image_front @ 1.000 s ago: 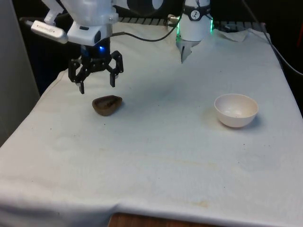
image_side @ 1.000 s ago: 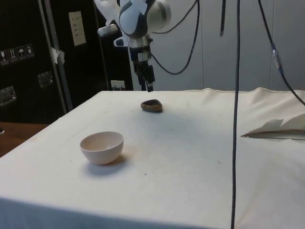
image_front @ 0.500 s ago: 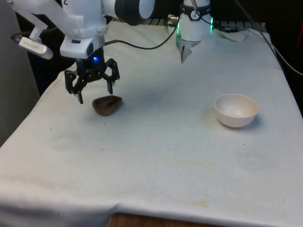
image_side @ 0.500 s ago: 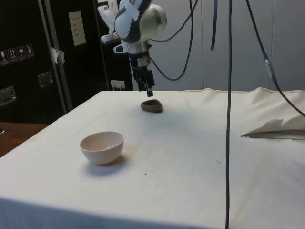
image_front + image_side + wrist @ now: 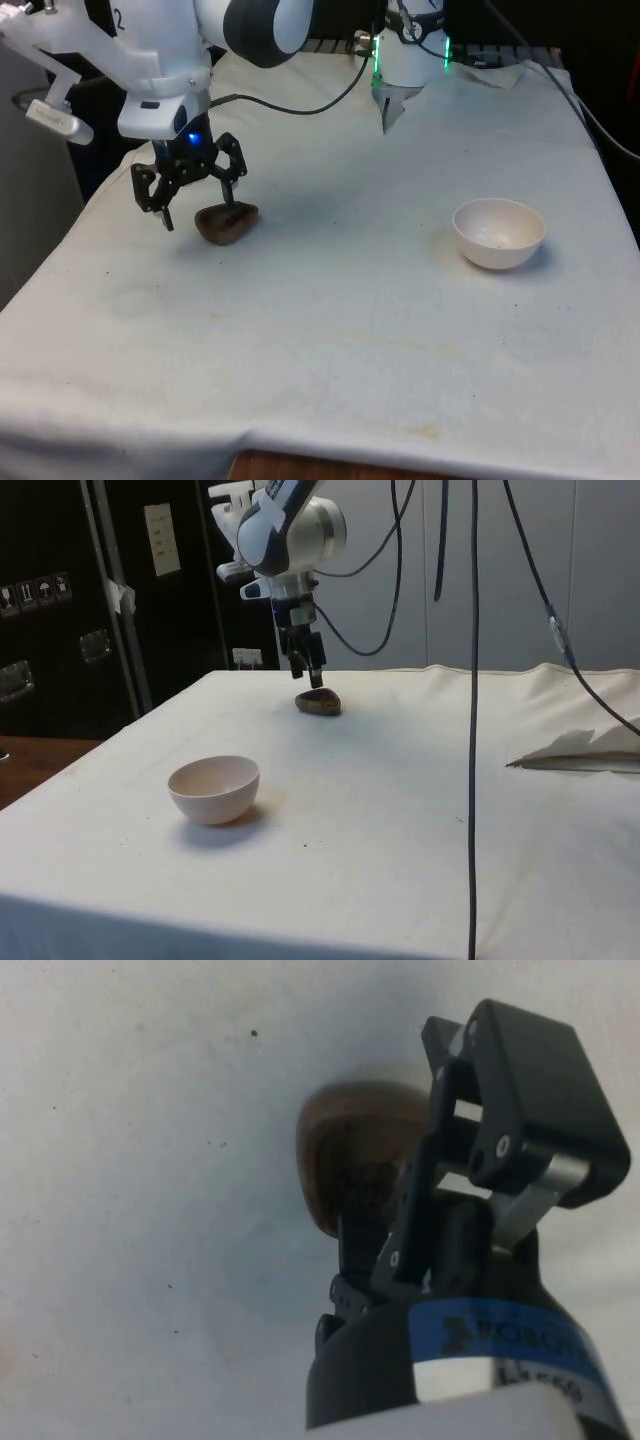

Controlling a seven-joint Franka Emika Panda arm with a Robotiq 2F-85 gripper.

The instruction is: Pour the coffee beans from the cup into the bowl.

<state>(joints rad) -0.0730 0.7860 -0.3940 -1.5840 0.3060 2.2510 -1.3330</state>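
A small brown wooden cup (image 5: 227, 221) rests on the white cloth towards the front view's left, and dark beans show inside it in the wrist view (image 5: 345, 1155). My black gripper (image 5: 200, 206) hangs open just above the cup's left side, one finger beyond its rim and the other over it. In the side view the gripper (image 5: 313, 676) is directly above the cup (image 5: 319, 702), with a small gap between them. The white bowl (image 5: 499, 232) stands apart at the front view's right, nearer the side camera (image 5: 214, 788). One black finger (image 5: 520, 1100) looms large in the wrist view.
Black cables (image 5: 472, 680) hang down across the side view. A fold of the white cloth (image 5: 580, 748) lies raised at that view's right. The table's near edge (image 5: 330, 455) runs along the front view's lower part.
The gripper has come down and shifted towards the front view's left, from well above the cup to just over it. Cup and bowl have not moved.
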